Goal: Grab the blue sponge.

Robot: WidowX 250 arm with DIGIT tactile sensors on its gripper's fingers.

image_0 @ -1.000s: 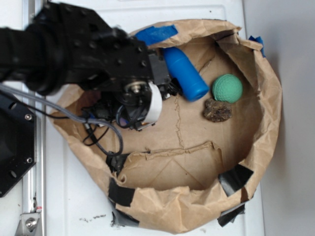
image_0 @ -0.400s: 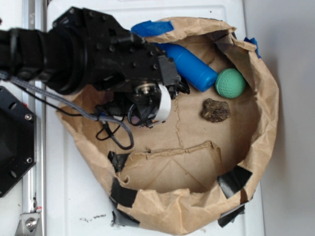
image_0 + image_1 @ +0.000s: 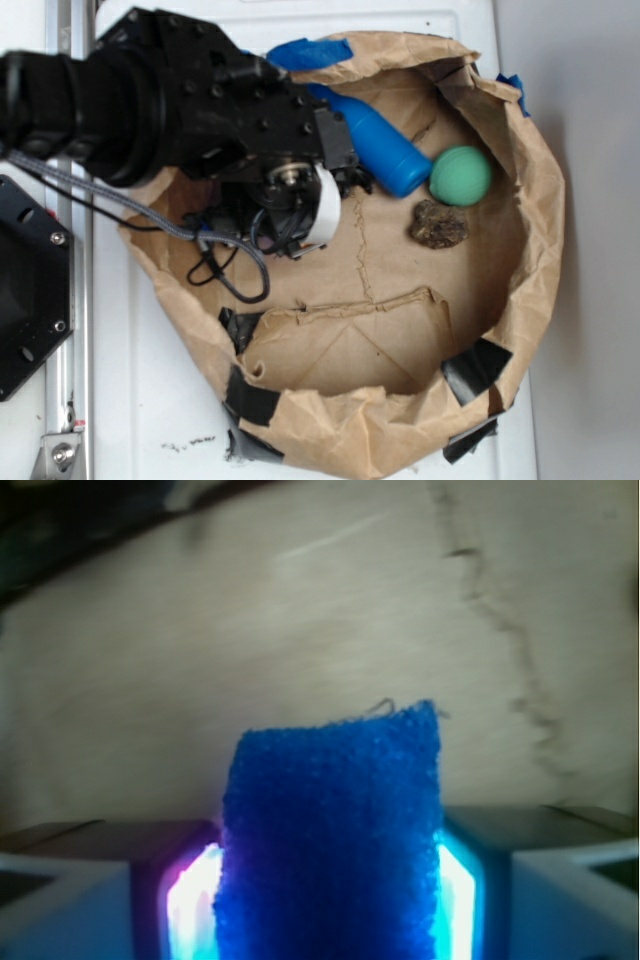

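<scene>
In the wrist view the blue sponge (image 3: 335, 810), a matte, porous pad, stands upright between my two fingers, above the brown paper floor. My gripper (image 3: 330, 880) is shut on it, with lit pads (image 3: 455, 890) pressed against both sides. In the exterior view the black arm and its white wrist part (image 3: 325, 205) hang over the left half of the paper bag (image 3: 400, 300), and the sponge is hidden under them.
A thick blue bottle (image 3: 375, 140) lies just right of the arm, with a green ball (image 3: 460, 176) and a brown lump (image 3: 438, 223) beyond it. Blue tape (image 3: 310, 52) sits on the bag's far rim and black tape (image 3: 478, 362) on its near wall. Cables (image 3: 235, 270) trail to the left.
The arm has shifted a little right and down. The blue bottle has swung and slid to the right, towards the green ball. The bag's left wall has shifted.
</scene>
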